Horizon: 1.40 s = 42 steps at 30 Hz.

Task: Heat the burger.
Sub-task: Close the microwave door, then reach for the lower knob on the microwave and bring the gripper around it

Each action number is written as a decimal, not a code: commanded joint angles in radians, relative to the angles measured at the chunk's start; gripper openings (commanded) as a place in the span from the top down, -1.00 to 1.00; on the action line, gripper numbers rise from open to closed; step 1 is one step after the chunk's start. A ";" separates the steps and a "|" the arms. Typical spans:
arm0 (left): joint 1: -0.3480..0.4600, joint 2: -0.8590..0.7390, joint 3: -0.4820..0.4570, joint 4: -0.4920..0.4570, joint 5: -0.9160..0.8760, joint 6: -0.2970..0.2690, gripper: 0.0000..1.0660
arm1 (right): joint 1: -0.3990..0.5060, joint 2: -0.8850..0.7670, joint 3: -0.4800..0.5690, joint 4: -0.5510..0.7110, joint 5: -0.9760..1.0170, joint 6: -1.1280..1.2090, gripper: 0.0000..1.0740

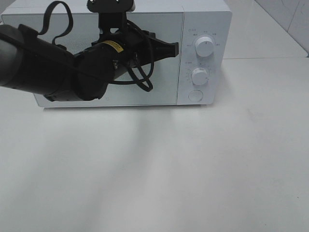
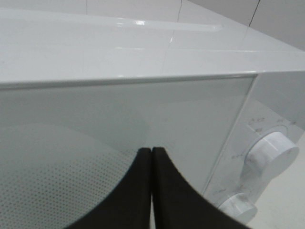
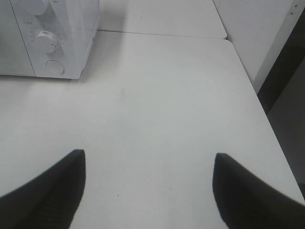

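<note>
The burger is out of view in every frame. A white microwave (image 1: pixel 205 29) stands at the back of the table with its glass door (image 1: pixel 164 92) shut. My left gripper (image 1: pixel 176 49) is shut and empty, its tips close in front of the door near the door's right edge, beside the upper knob (image 1: pixel 204 47). In the left wrist view the two fingertips (image 2: pixel 151 151) press together in front of the door glass (image 2: pixel 119 119). My right gripper (image 3: pixel 150 160) is open and empty above the bare white table (image 3: pixel 157 105), to the right of the microwave (image 3: pixel 71 33).
The microwave panel carries two white knobs, the lower one (image 1: pixel 200 76) above a round button (image 1: pixel 195 95). The table's right edge (image 3: pixel 267 119) drops off beside a wall. The white tabletop (image 1: pixel 159 169) stretches in front of the microwave.
</note>
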 commanded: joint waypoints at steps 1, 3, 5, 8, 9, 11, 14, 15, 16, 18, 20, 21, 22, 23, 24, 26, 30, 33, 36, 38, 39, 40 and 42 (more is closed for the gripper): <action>-0.049 -0.062 0.059 -0.006 -0.008 0.001 1.00 | -0.005 -0.024 0.002 0.001 -0.009 -0.003 -0.31; -0.059 -0.071 0.075 -0.004 -0.005 0.001 1.00 | -0.005 -0.024 0.002 0.001 -0.009 -0.003 -0.31; -0.086 -0.105 0.114 -0.001 0.031 0.001 1.00 | -0.005 -0.024 0.002 0.001 -0.009 -0.003 -0.31; -0.097 -0.142 0.138 0.026 0.187 0.001 0.98 | -0.005 -0.024 0.002 0.001 -0.009 -0.003 -0.31; -0.097 -0.142 0.138 0.026 0.187 0.001 0.98 | -0.005 -0.024 0.002 0.001 -0.009 -0.003 -0.31; -0.097 -0.167 0.138 0.033 0.352 0.001 0.64 | -0.005 -0.024 0.002 0.001 -0.009 -0.003 -0.31; -0.094 -0.194 0.138 0.033 0.528 0.001 -0.12 | -0.005 -0.024 0.002 0.001 -0.009 -0.003 -0.31; -0.094 -0.194 0.138 0.033 0.528 0.001 -0.12 | -0.005 -0.024 0.002 0.001 -0.009 -0.003 -0.31; -0.094 -0.202 0.138 0.033 0.566 0.001 -0.41 | -0.005 -0.024 0.002 0.001 -0.009 -0.003 -0.31; -0.094 -0.221 0.138 0.033 0.657 0.001 -0.84 | -0.005 -0.024 0.002 0.001 -0.009 -0.003 -0.31; -0.094 -0.250 0.138 0.034 0.770 0.001 -0.87 | -0.005 -0.024 0.002 0.001 -0.009 -0.003 -0.31; -0.094 -0.250 0.138 0.034 0.770 0.001 -0.87 | -0.005 -0.024 0.002 0.001 -0.009 -0.003 -0.31; -0.094 -0.275 0.138 0.043 0.840 0.001 -0.86 | -0.005 -0.024 0.002 0.001 -0.009 -0.003 -0.31; -0.094 -0.275 0.138 0.043 0.840 0.001 -0.86 | -0.005 -0.024 0.002 0.001 -0.009 -0.003 -0.31; -0.094 -0.286 0.138 0.056 0.871 0.001 -0.86 | -0.005 -0.024 0.002 0.001 -0.009 -0.003 -0.31; -0.094 -0.311 0.138 0.091 0.916 0.001 -0.85 | -0.005 -0.024 0.002 0.001 -0.009 -0.003 -0.31; -0.094 -0.376 0.138 0.179 1.015 0.001 -0.84 | -0.005 -0.024 0.002 0.001 -0.009 -0.003 -0.31; -0.094 -0.439 0.138 0.241 1.110 -0.010 -0.84 | -0.005 -0.024 0.002 0.001 -0.009 -0.003 -0.31; -0.093 -0.484 0.138 0.270 1.154 -0.056 -0.84 | -0.005 -0.024 0.002 0.001 -0.009 -0.003 -0.31; -0.093 -0.507 0.138 0.304 1.191 -0.093 -0.84 | -0.005 -0.024 0.002 0.001 -0.009 -0.003 -0.31; -0.093 -0.507 0.138 0.304 1.191 -0.093 -0.84 | -0.005 -0.024 0.002 0.001 -0.009 -0.003 -0.31; -0.093 -0.517 0.138 0.330 1.209 -0.115 -0.84 | -0.005 -0.024 0.002 0.001 -0.009 -0.003 -0.31; -0.093 -0.532 0.138 0.388 1.244 -0.171 -0.84 | -0.005 -0.024 0.002 0.001 -0.009 -0.003 -0.31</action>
